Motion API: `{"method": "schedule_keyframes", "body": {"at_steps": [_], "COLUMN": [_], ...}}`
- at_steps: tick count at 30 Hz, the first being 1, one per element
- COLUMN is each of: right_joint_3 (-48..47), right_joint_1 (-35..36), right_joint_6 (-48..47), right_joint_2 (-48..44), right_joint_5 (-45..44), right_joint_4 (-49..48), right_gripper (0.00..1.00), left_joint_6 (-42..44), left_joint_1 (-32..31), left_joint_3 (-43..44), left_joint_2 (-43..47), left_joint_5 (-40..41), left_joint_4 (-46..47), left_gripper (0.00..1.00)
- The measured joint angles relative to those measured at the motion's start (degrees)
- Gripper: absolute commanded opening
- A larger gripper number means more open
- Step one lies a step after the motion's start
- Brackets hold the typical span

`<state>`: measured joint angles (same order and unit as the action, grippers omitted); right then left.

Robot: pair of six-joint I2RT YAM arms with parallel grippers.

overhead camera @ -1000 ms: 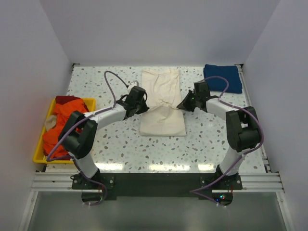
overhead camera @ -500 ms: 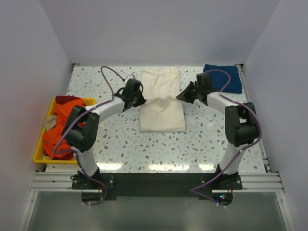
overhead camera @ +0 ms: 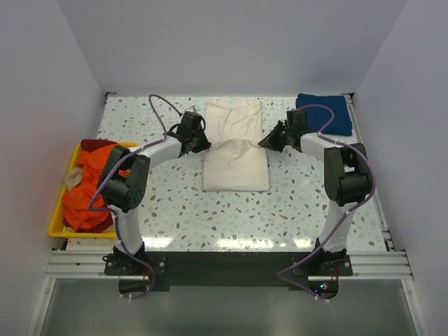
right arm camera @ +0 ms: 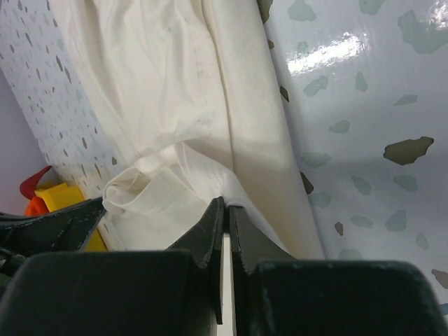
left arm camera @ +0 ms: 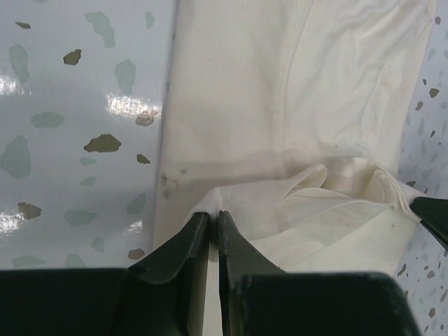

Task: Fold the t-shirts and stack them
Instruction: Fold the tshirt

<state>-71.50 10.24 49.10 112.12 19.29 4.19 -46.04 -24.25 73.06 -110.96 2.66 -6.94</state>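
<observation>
Item: cream shirt (overhead camera: 236, 168), judged soft, light, limp. My left hand (left arm camera: 213, 218) and right hand (right arm camera: 225, 207), nearly closed, each pinch its side edge; corners hold best.

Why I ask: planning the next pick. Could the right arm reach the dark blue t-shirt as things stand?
Probably yes, once freed: the dark blue t-shirt lies close to the right gripper, nothing between, but that gripper is shut on the cream t-shirt.

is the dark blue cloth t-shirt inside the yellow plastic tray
No, the dark blue t-shirt lies on the speckled table at the far right, apart from the yellow plastic tray.
</observation>
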Motion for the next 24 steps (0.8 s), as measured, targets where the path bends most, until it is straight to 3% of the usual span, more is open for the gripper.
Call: {"method": "schedule_keyframes", "body": {"at_steps": [2,5,6,10,14,16,19,20,22,24], "right_joint_3": [-0.07,-0.07,-0.09,-0.61,-0.94,-1.03,-1.05,-1.05,-1.31,-2.71], "right_joint_1": [-0.28,-0.9,-1.07,-1.95,-2.93,-3.3,-3.5,-3.34,-2.23,-0.22], "right_joint_6": [0.0,0.0,-0.02,0.15,-0.02,-0.39,-1.09,-1.46,-2.4,-3.37], "right_joint_2": [0.09,0.09,0.09,0.09,0.07,0.04,-0.52,-0.9,-1.7,-1.79], "right_joint_5": [0.17,0.61,0.83,1.25,1.46,1.4,1.22,1.09,0.76,1.03], "right_joint_4": [0.02,0.02,0.02,0.02,-0.09,0.02,0.11,0.11,0.15,0.42], "right_gripper": [0.0,0.06,0.15,0.27,0.46,0.49,0.5,0.5,0.49,0.44], "left_joint_6": [0.72,1.77,2.1,2.82,3.74,3.89,4.5,4.61,4.7,4.98], "left_joint_1": [0.52,1.27,1.49,2.54,3.89,4.46,4.81,4.74,4.31,3.34], "left_joint_3": [0.0,0.61,0.98,1.73,1.73,1.73,1.73,1.73,2.14,3.41], "left_joint_2": [0.0,-0.04,-0.07,-0.04,0.17,0.85,2.32,2.78,3.08,2.51], "left_joint_5": [-0.72,-1.49,-1.84,-2.84,-3.13,-2.99,-2.56,-2.67,-3.56,-4.68], "left_joint_4": [0.46,0.52,0.52,0.94,1.01,0.72,0.5,0.66,0.85,0.87], "left_gripper": [0.18,0.3,0.31,0.45,0.46,0.42,0.23,0.12,0.03,0.0]}}
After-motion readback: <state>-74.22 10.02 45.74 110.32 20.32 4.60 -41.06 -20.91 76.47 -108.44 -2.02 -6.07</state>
